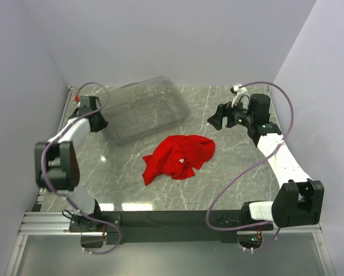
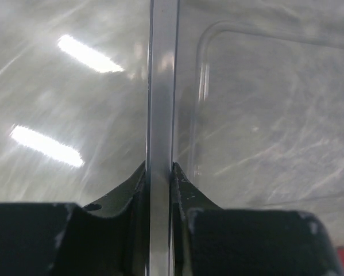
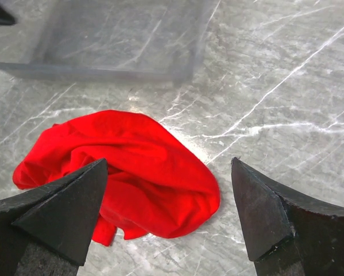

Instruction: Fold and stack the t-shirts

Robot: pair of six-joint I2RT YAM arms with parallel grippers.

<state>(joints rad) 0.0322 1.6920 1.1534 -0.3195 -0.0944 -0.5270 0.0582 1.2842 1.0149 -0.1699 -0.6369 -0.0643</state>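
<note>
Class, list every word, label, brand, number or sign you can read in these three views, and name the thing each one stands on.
None can be read.
Red t-shirt: crumpled, no print or label showing.
Clear plastic bin: no marking visible.
Marbled table: only veins and light glare.
Left arm and right arm: no lettering legible.

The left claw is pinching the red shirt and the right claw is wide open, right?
Not quite. The left claw is pinching the edge of the clear bin, not the red shirt; the left wrist view shows it. The right claw is wide open.
</note>
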